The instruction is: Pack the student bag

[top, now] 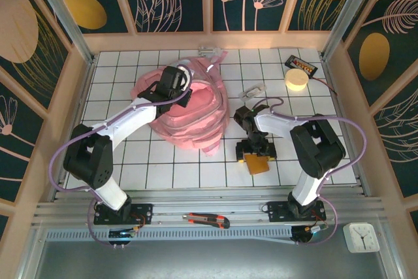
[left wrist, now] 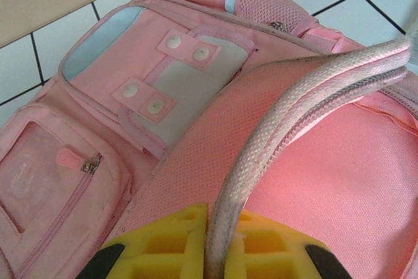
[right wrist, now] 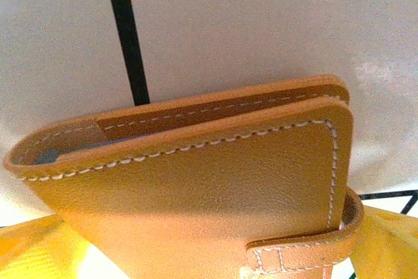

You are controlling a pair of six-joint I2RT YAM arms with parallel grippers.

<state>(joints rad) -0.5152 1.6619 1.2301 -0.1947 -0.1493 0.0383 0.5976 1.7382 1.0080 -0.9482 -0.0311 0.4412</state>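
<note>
White gridded worktop (top: 176,168), near side first: right pincer (top: 255,156) splayed wide astride a tan wallet (right wrist: 196,194), and its wrist view catches a gap beside one finger. Further back, left pincer (left wrist: 222,256) is clenched on a pale strap (left wrist: 294,109) of the student bag (top: 189,112), which lies slumped mid-worktop in the overhead view.

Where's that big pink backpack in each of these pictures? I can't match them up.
Top external: the pink backpack lies left of centre on the table, under the left gripper.
Left wrist: the backpack covers most of the picture, and its pale strap runs down between the yellow fingers.
Right wrist: this camera faces a tan wallet lying on the tiles.
Shared landmark: the white tiled table with dark grid lines.
</note>
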